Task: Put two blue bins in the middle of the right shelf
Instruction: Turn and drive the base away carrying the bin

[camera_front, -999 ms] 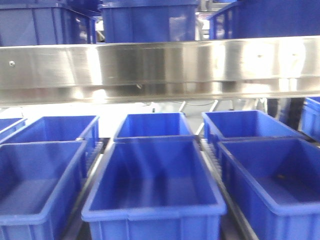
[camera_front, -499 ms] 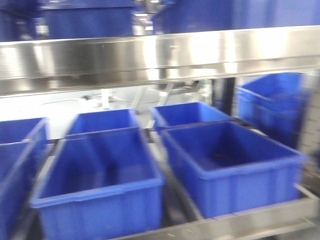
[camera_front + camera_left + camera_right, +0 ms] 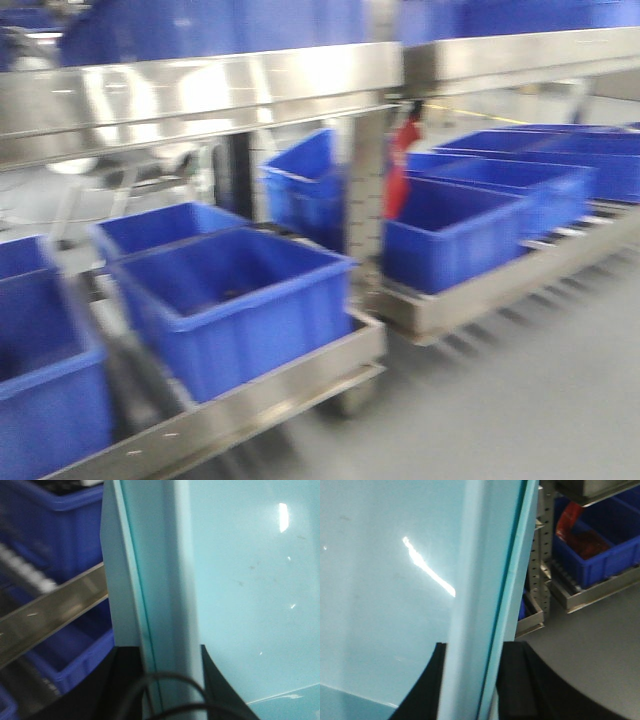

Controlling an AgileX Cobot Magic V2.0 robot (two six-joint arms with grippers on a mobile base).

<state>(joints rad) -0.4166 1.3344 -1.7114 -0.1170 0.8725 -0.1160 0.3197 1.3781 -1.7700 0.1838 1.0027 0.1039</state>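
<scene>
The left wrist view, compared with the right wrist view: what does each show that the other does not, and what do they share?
Only the left wrist view shows a steel rail running across dark-blue crates and a black cable. Only the right wrist view shows a perforated upright, grey floor and something red in a dark-blue crate. Both show a pale blue bin wall close up, its rim between dark gripper fingers.

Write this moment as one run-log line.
left gripper: on pale-blue bin rim | right gripper: same | ahead: dark-blue crates, steel racks
</scene>
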